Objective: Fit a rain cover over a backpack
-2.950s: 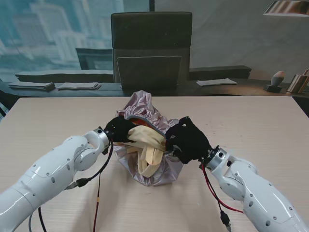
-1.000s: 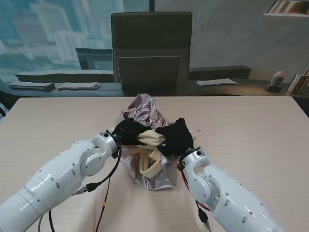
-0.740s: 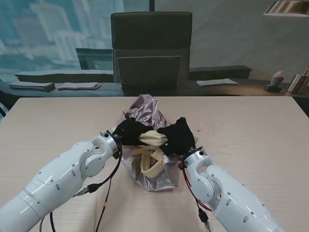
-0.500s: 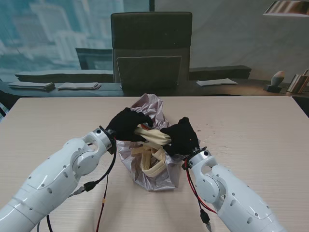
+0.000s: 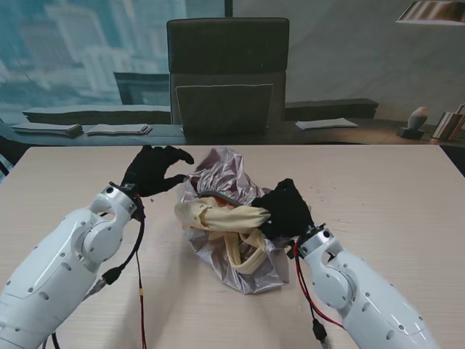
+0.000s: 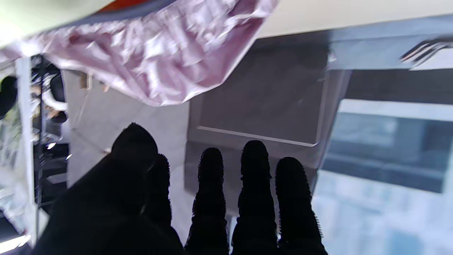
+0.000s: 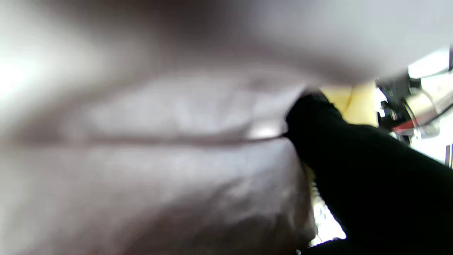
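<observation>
A small cream backpack [image 5: 227, 217] with cream straps lies mid-table inside a crumpled silvery-pink rain cover [image 5: 231, 169]. My left hand [image 5: 152, 171] hovers to the left of the bundle with fingers spread and empty; the left wrist view shows its fingertips [image 6: 211, 166] apart and a flap of the cover [image 6: 159, 67] beyond them. My right hand [image 5: 286, 209] is closed on the bundle's right side, gripping cover fabric at the backpack. The right wrist view is filled by blurred cover [image 7: 159, 159], with one black finger [image 7: 339, 152] pressed into it.
A dark office chair [image 5: 227, 73] stands behind the table's far edge. Papers lie on the dark counter [image 5: 327, 123] behind. Red and black cables hang from both forearms over the light wooden table [image 5: 392, 189].
My left hand has let go of the bundle and moved left and away, opening its fingers. The right hand barely moved, still holding. The bundle has shifted toward me and the cover spread wider.
</observation>
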